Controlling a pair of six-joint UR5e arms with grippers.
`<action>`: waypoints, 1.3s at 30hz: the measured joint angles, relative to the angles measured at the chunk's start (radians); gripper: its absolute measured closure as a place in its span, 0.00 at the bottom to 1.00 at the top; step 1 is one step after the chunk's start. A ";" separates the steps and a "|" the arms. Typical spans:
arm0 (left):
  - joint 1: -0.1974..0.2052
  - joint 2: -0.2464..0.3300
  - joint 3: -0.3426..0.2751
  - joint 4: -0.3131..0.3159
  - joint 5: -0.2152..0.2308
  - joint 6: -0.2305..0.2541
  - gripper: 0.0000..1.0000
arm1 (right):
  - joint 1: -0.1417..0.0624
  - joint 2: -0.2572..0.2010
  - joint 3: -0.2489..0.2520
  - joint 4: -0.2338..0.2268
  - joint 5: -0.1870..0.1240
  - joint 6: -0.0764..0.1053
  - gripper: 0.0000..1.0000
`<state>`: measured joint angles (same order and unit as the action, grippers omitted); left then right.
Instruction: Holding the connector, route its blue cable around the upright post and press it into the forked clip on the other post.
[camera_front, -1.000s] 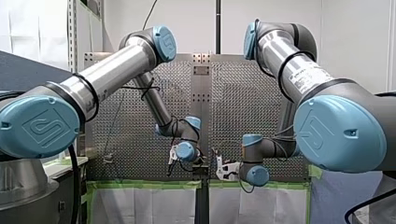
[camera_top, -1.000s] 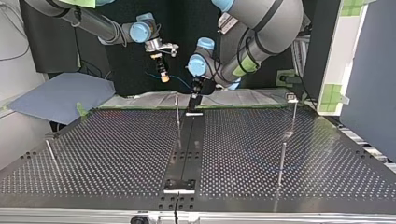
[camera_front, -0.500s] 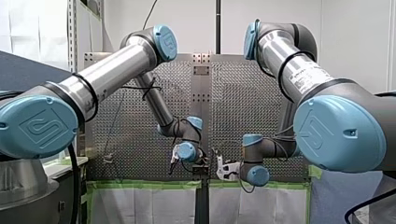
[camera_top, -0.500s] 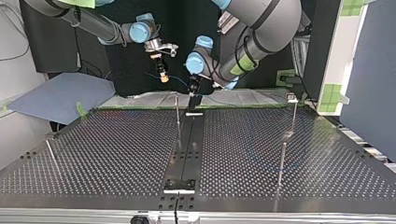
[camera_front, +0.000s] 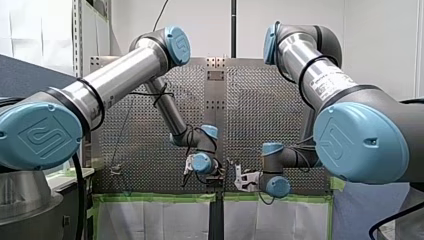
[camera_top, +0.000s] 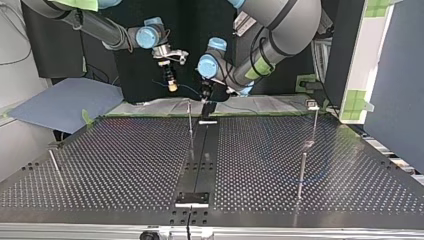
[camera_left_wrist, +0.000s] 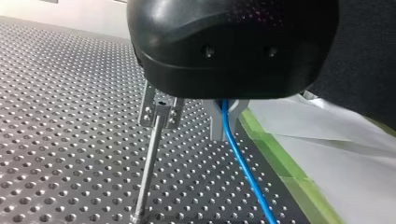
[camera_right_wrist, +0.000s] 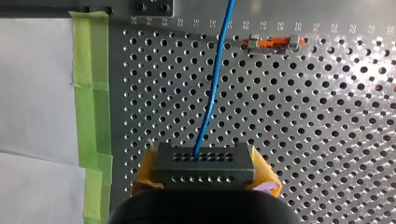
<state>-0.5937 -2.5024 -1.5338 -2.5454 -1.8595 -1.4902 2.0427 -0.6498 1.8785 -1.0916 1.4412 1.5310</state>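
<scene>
In the right wrist view my right gripper (camera_right_wrist: 204, 184) is shut on a black connector (camera_right_wrist: 204, 163), held between yellow pads (camera_right_wrist: 266, 179). The blue cable (camera_right_wrist: 212, 84) leaves the connector and runs ahead over the perforated table. In the left wrist view my left gripper (camera_left_wrist: 225, 133) has its metal fingers shut on the blue cable (camera_left_wrist: 247, 177), which hangs down past them. Just beside those fingers stands a thin post (camera_left_wrist: 147, 177) with a forked clip (camera_left_wrist: 159, 111) on top. In the top view my right gripper (camera_top: 172, 86) hangs to the left of my left gripper (camera_top: 205, 97), both at the table's far edge.
More thin posts stand on the table in the top view: one near the middle (camera_top: 189, 117), two at the right (camera_top: 315, 120) (camera_top: 301, 175), and one at the left (camera_top: 54, 162). A dark rail (camera_top: 200, 160) runs down the centre. Green tape (camera_right_wrist: 91, 93) marks the table's edge. An orange fitting (camera_right_wrist: 275, 42) lies ahead of the connector.
My left gripper's fingers have closed on the cable, and it has shifted slightly toward the top view's left. My right gripper with the connector has drifted a little left and down in that view.
</scene>
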 joint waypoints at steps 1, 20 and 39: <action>-0.001 0.000 0.000 0.006 -0.002 -0.004 1.00 | -0.002 0.000 -0.002 0.001 0.000 0.000 1.00; -0.006 -0.001 0.000 0.057 -0.015 -0.055 1.00 | -0.027 0.000 -0.046 0.041 -0.001 0.000 1.00; -0.006 -0.003 0.015 0.056 -0.012 -0.061 1.00 | -0.059 0.001 -0.083 0.056 -0.004 0.005 1.00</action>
<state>-0.6002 -2.5053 -1.5185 -2.4890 -1.8711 -1.5514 1.9840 -0.6489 1.7957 -1.0352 1.4376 1.5356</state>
